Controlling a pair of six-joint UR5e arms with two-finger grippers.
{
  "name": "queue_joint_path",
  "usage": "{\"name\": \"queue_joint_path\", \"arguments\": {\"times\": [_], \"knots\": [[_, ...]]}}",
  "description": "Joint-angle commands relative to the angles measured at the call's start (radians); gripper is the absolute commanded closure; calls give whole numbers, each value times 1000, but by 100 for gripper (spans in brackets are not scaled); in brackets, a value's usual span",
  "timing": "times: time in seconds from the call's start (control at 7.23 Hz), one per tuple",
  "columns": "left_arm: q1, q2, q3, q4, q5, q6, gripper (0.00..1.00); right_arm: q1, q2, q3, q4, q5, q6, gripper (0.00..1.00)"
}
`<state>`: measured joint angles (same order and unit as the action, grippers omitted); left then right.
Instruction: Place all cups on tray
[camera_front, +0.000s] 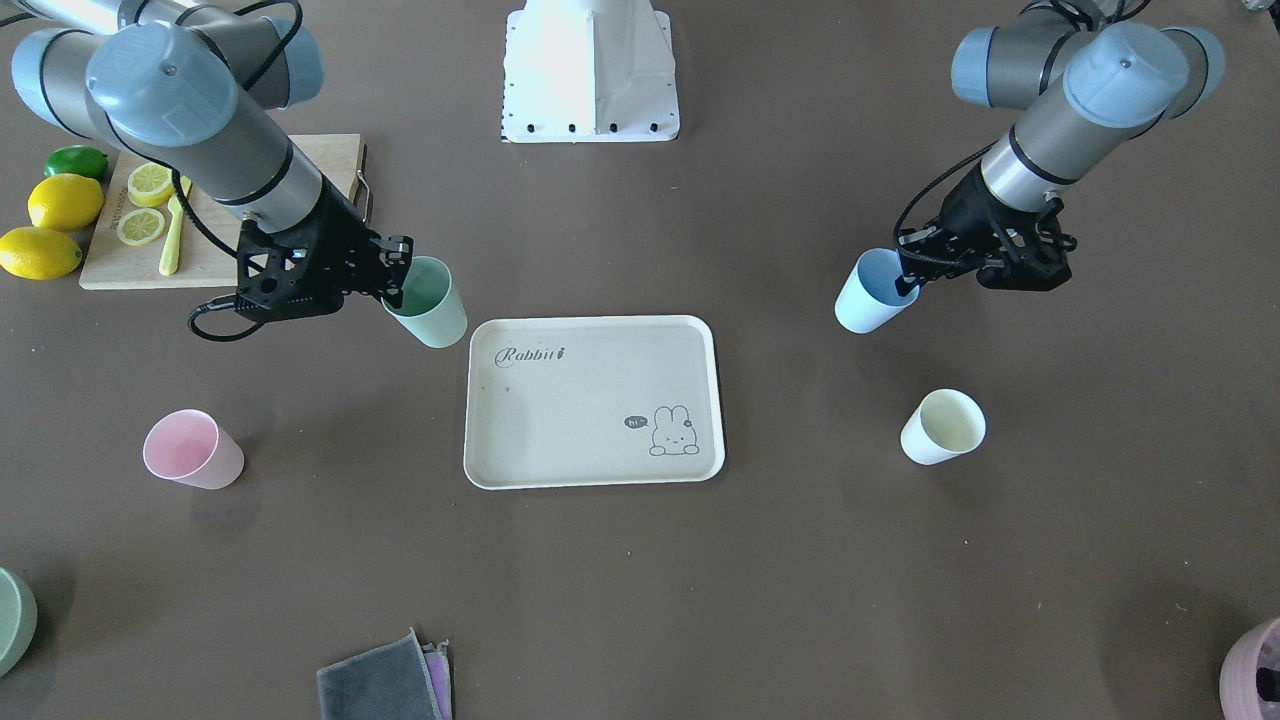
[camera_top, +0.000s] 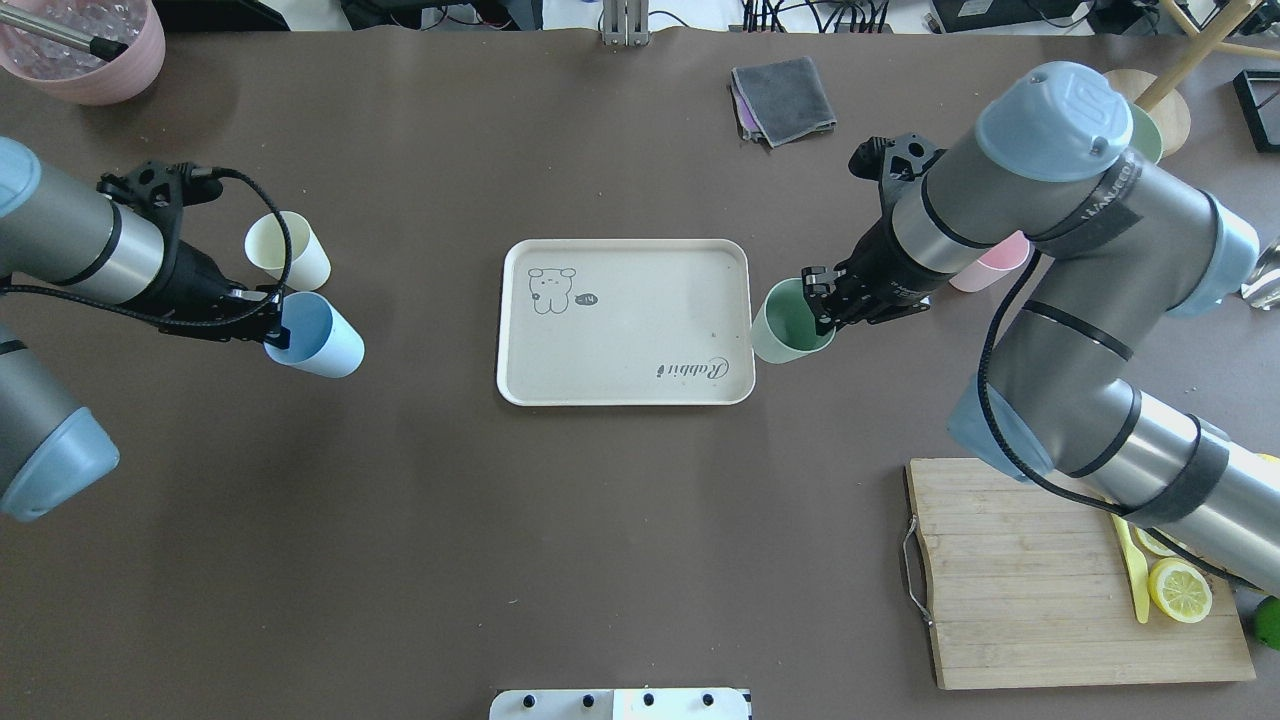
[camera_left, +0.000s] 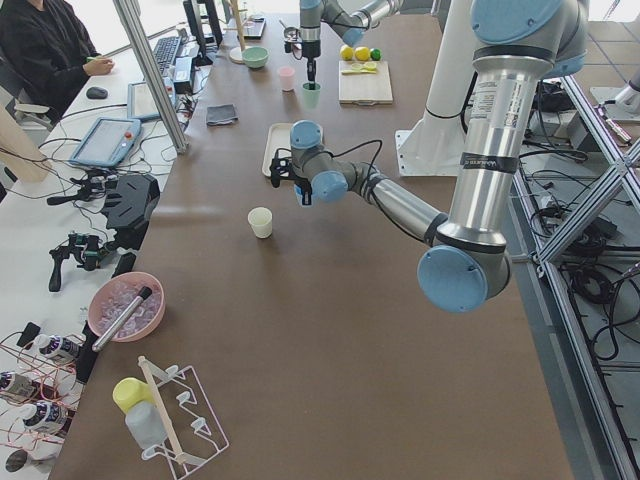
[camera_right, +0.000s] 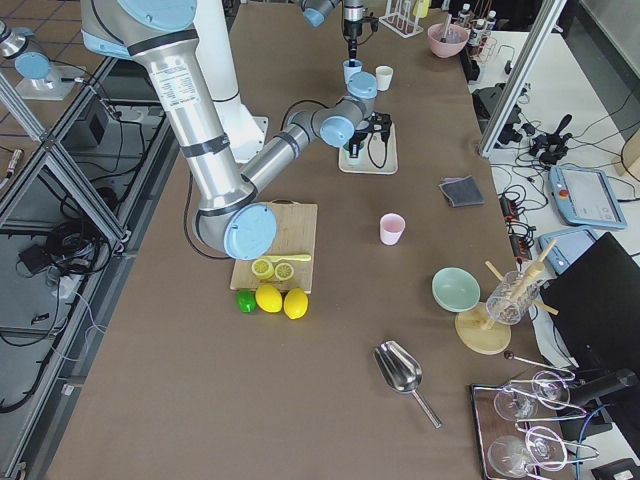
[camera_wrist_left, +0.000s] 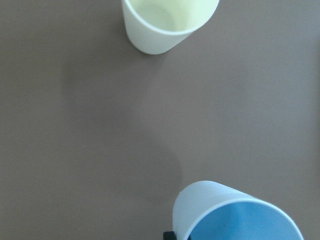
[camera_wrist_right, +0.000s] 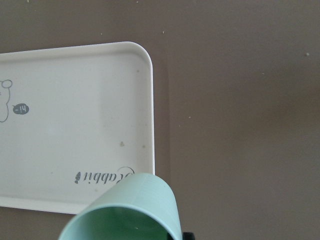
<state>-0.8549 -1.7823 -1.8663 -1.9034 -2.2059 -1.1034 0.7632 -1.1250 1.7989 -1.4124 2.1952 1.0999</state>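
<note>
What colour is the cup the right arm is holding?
Sage green; the cup shows best in the overhead exterior view.

Green cup (camera_front: 428, 303) sage, blue cup (camera_front: 872, 292) light blue, pink cup (camera_front: 192, 450) pale pink, cream cup (camera_front: 941, 427) off-white. All plain matte. Tray (camera_front: 580, 420) beige, dark "Rabbit" lettering plus rabbit line drawing. Table (camera_front: 640, 600) dark brown. Board (camera_top: 1040, 580) pale wood grain. Lemons (camera_front: 65, 202) yellow, lime (camera_front: 77, 161) green. Cloth (camera_front: 375, 685) grey.
</note>
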Motion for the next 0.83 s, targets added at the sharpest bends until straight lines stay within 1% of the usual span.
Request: {"name": "queue_joint_path", "arguments": {"times": [0.0, 0.14, 0.28, 0.42, 0.55, 0.69], "knots": [[-4, -92, 21, 58, 0, -3, 100, -18, 101, -126, 12, -12, 20, 100], [2, -117, 32, 60, 3, -36, 100, -34, 150, -172, 15, -31, 23, 100], [8, -162, 41, 63, 21, -79, 100, -54, 203, -234, 16, -67, 38, 100], [48, -192, 41, 79, 44, -105, 100, -73, 203, -239, 26, -74, 44, 100], [80, -242, 41, 117, 72, -134, 100, -96, 205, -251, 35, -101, 46, 100], [103, -288, 42, 162, 89, -156, 100, -101, 203, -268, 70, -112, 46, 100]]}}
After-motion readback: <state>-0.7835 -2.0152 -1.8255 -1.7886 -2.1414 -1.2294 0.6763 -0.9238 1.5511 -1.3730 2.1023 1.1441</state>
